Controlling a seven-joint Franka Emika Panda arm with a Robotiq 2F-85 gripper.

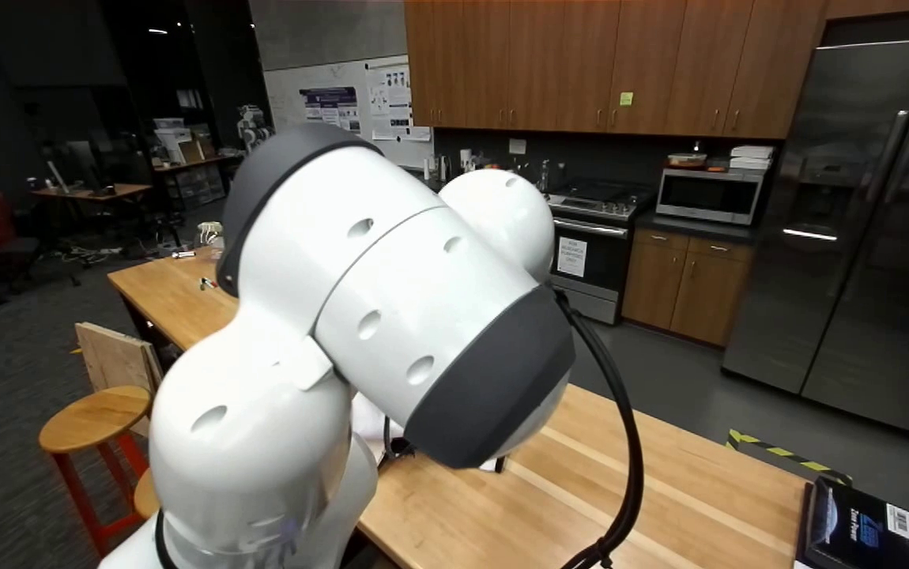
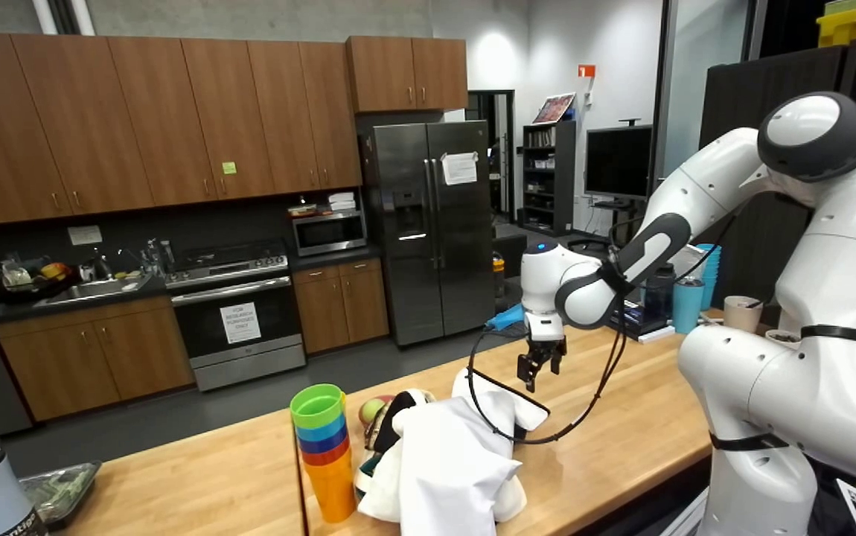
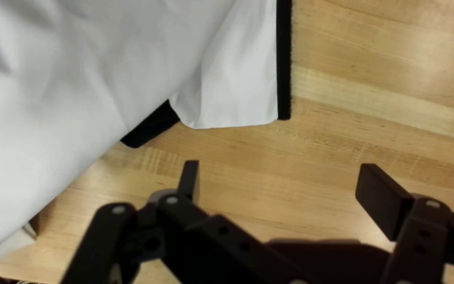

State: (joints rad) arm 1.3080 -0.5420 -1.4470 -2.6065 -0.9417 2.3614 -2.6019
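Counts: 1 gripper (image 3: 281,183) is hanging above the wooden tabletop (image 3: 393,134), low in the wrist view. Its 2 fingers (image 3: 385,201) are standing wide apart, tabletop wood showing between them. 1 heap of white cloth (image 3: 85,79) is lying near the gripper, apart from it, filling the upper left of the wrist view; in an exterior view it is occupying the bottom centre. 1 stack of coloured cups (image 2: 324,450) is standing just left of it, showing 5 colours. 1 refrigerator (image 2: 406,298), 1 microwave (image 2: 331,232) and 1 oven (image 2: 278,316) are lining the back.

Cloth: smooth, faintly shiny, falling in soft, grey-shadowed folds. 1 flap (image 3: 242,86) is poking out at upper centre of the wrist view, black edging (image 3: 284,59) running straight down its right side. 1 dark patch (image 3: 152,126) is peeking from under the cloth.
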